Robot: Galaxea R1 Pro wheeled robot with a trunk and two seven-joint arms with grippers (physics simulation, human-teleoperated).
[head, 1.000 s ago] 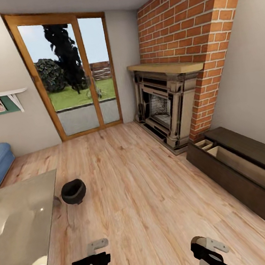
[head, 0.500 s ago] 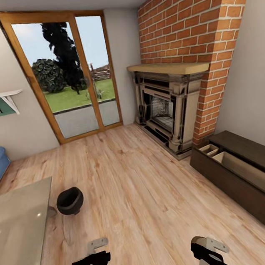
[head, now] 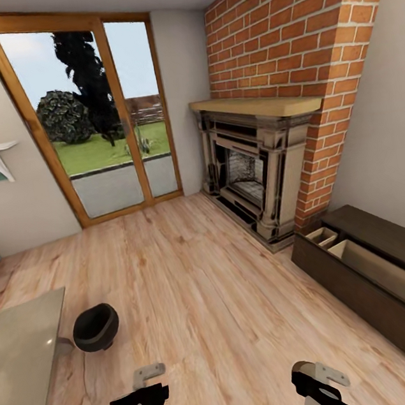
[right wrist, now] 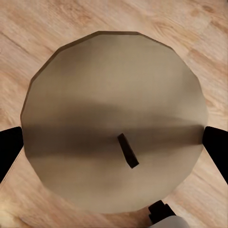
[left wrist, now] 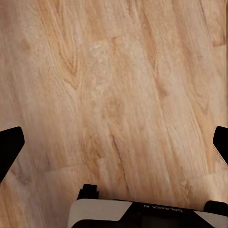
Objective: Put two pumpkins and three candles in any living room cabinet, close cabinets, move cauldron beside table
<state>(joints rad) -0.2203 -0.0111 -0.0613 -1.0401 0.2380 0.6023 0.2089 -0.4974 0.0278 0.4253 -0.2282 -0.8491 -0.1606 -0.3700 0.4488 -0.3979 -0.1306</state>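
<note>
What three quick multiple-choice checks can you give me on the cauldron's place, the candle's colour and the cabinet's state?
1. The cauldron sits:
A. on the floor by the table corner
B. on the mantel
C. inside the cabinet

2. The candle between the right gripper's fingers is:
A. orange
B. beige-grey
C. black

3. The cabinet is:
A. fully shut
B. open on pale compartments
C. tipped over

Answers: 1 A, the head view shows it on the planks beside the grey top; 2 B, the right wrist view shows it, with a dark wick; 3 B, beige insides show.
</note>
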